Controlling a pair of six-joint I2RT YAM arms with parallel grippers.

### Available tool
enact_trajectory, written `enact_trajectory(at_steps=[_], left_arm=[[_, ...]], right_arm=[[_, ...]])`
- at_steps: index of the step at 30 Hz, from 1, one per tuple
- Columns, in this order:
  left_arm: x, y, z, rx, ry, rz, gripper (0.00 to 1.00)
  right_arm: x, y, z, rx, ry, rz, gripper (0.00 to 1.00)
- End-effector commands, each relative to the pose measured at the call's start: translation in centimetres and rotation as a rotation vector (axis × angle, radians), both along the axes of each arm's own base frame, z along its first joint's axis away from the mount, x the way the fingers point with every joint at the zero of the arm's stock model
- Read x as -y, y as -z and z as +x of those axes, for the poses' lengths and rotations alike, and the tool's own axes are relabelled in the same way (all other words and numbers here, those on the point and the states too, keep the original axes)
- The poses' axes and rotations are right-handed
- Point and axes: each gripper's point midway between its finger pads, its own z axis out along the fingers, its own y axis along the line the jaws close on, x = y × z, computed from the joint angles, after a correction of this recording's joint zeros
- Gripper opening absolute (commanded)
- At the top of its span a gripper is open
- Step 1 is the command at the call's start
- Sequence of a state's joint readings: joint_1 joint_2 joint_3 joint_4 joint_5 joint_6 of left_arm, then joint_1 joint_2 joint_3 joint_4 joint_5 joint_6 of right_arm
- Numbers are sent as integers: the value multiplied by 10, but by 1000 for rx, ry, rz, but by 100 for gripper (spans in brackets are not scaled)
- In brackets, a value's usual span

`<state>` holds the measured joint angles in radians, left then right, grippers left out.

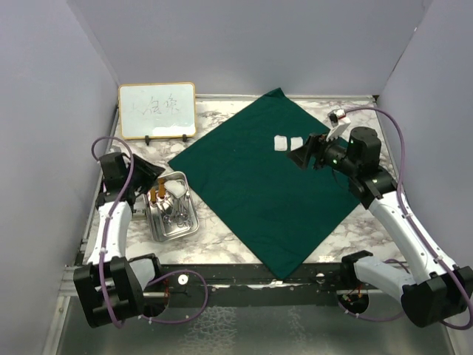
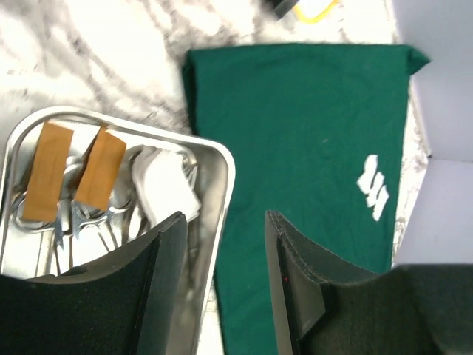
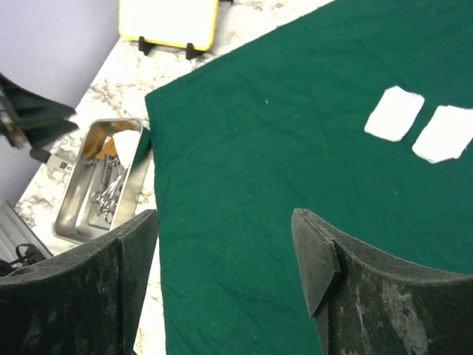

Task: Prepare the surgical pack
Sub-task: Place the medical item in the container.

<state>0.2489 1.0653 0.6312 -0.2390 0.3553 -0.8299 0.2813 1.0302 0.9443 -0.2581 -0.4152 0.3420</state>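
The dark green drape point(image 1: 259, 188) lies spread flat as a diamond on the marble table. Two white gauze squares point(image 1: 288, 143) lie side by side on its far part. The small steel tray point(image 1: 177, 235) sits left of the drape and holds silver instruments point(image 1: 177, 213) and white gauze point(image 1: 176, 186). My left gripper point(image 1: 157, 181) is open and empty, hovering over the tray's far edge; its wrist view shows the tray rim point(image 2: 222, 166) and the drape point(image 2: 295, 133). My right gripper point(image 1: 297, 157) is open and empty above the drape point(image 3: 281, 133), just right of the gauze squares point(image 3: 394, 113).
A yellow-framed whiteboard point(image 1: 157, 111) stands at the back left. A small object point(image 1: 340, 115) lies at the back right by the wall. Grey walls close in three sides. The tray point(image 3: 74, 200) also shows in the right wrist view.
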Motion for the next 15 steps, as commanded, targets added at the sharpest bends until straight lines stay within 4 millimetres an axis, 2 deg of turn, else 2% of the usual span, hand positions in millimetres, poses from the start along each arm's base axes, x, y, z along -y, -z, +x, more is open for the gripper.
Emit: enact_trajectory(at_steps=[1, 4, 7, 13, 15], left_arm=[[-6, -46, 12, 129, 9, 56, 50], [6, -61, 22, 197, 45, 22, 51], [37, -66, 34, 235, 128, -28, 51], [142, -73, 50, 270, 369, -3, 52], [178, -70, 50, 273, 463, -13, 55]], right_arm=[[10, 21, 5, -27, 60, -32, 76], [10, 42, 15, -87, 86, -45, 78], [12, 62, 27, -145, 118, -58, 79], [24, 88, 52, -204, 172, -35, 77], [28, 93, 63, -226, 180, -15, 76]])
